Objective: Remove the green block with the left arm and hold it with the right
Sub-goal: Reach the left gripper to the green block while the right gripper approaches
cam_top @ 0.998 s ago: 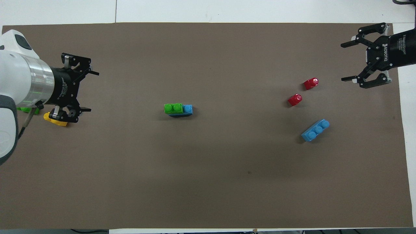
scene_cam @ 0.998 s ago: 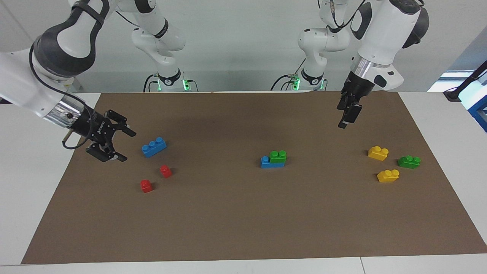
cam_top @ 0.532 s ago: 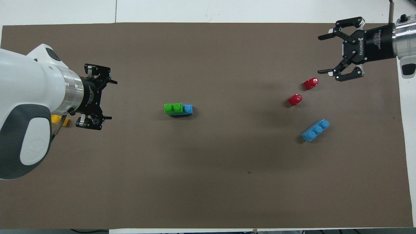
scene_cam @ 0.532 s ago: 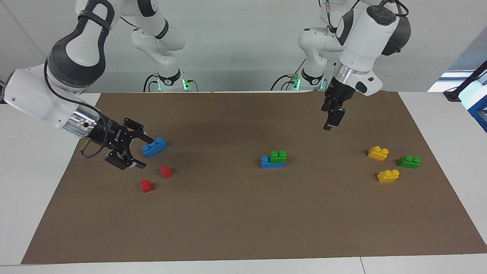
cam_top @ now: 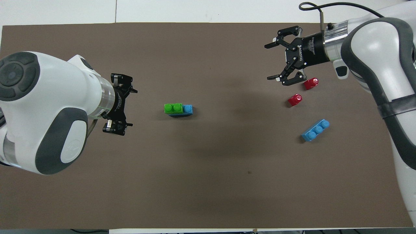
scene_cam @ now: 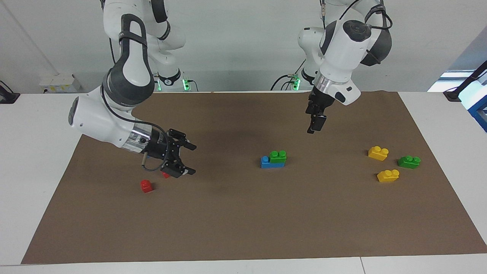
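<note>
The green block (scene_cam: pixel 278 155) sits on a blue brick (scene_cam: pixel 266 163) in the middle of the brown mat. It also shows in the overhead view (cam_top: pixel 172 108), where a blue stud (cam_top: pixel 187 109) sticks out beside it. My left gripper (scene_cam: pixel 314 122) is open and empty in the air, over the mat toward the left arm's end from this stack; in the overhead view (cam_top: pixel 132 108) its open jaws face the stack. My right gripper (scene_cam: pixel 188 159) is open and empty over the mat by the red bricks (cam_top: pixel 268 62).
A twin green brick (scene_cam: pixel 409 161) and two yellow bricks (scene_cam: pixel 378 153) (scene_cam: pixel 388 175) lie toward the left arm's end. Two red bricks (cam_top: pixel 295 99) (cam_top: pixel 311 83) and a blue three-stud brick (cam_top: pixel 315 130) lie toward the right arm's end.
Both grippers have moved in from the ends of the table toward the middle stack. The right gripper has passed by the red bricks. No brick has moved.
</note>
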{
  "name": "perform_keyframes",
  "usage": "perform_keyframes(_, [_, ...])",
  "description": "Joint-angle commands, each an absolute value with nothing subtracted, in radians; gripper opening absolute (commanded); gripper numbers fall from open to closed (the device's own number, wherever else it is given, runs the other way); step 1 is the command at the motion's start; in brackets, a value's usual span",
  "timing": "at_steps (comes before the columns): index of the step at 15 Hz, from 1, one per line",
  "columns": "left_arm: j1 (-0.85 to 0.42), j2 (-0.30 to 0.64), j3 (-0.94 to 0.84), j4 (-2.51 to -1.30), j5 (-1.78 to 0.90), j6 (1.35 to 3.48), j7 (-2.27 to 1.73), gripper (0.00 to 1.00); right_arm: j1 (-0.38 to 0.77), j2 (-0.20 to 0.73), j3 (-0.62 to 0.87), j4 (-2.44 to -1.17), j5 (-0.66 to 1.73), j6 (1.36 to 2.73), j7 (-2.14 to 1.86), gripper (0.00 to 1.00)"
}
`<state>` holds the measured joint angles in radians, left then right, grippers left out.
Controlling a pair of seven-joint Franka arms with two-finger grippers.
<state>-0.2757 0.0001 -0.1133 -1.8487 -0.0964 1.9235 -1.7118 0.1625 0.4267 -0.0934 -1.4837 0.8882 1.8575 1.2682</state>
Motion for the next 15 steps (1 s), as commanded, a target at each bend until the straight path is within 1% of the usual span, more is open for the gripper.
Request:
perform_keyframes(1, [-0.311, 0.046, -0.100, -1.832, -0.068, 1.950, -1.784, 1.00, 0.164, 0.446, -0.094, -1.493, 0.960, 1.870, 1.247, 1.00])
perform_keyframes(2, [-0.314, 0.058, -0.100, -1.824, -0.057, 1.965, -1.816, 1.00, 0.179, 0.459, -0.094, -1.493, 0.985, 1.881, 1.247, 1.00])
perform_keyframes(4, [-0.336, 0.084, -0.100, -1.809, -0.023, 1.960, -1.861, 1.00, 0.204, 0.477, -0.094, -1.493, 0.988, 1.952, 1.258, 1.00])
perform_keyframes(6, [-0.341, 0.132, -0.100, -1.763, -0.018, 1.951, -1.893, 1.00, 0.236, 0.494, -0.094, -1.493, 0.989, 2.005, 1.262, 1.00])
perform_keyframes(8, [-0.341, 0.137, -0.100, -1.753, -0.020, 1.942, -1.902, 1.00, 0.247, 0.511, -0.094, -1.493, 0.989, 2.051, 1.258, 1.00])
perform_keyframes(10, [-0.341, 0.143, -0.100, -1.752, -0.026, 1.939, -1.902, 1.00, 0.250, 0.540, -0.094, -1.483, 0.989, 2.054, 1.255, 1.00])
perform_keyframes(13, [-0.344, 0.202, -0.100, -1.715, -0.025, 1.936, -1.925, 1.00, 0.252, 0.598, -0.094, -1.438, 0.986, 2.059, 1.241, 1.00])
perform_keyframes(15, [-0.345, 0.222, -0.100, -1.700, -0.026, 1.936, -1.939, 1.00, 0.281, 0.623, -0.094, -1.428, 0.986, 2.088, 1.239, 1.00])
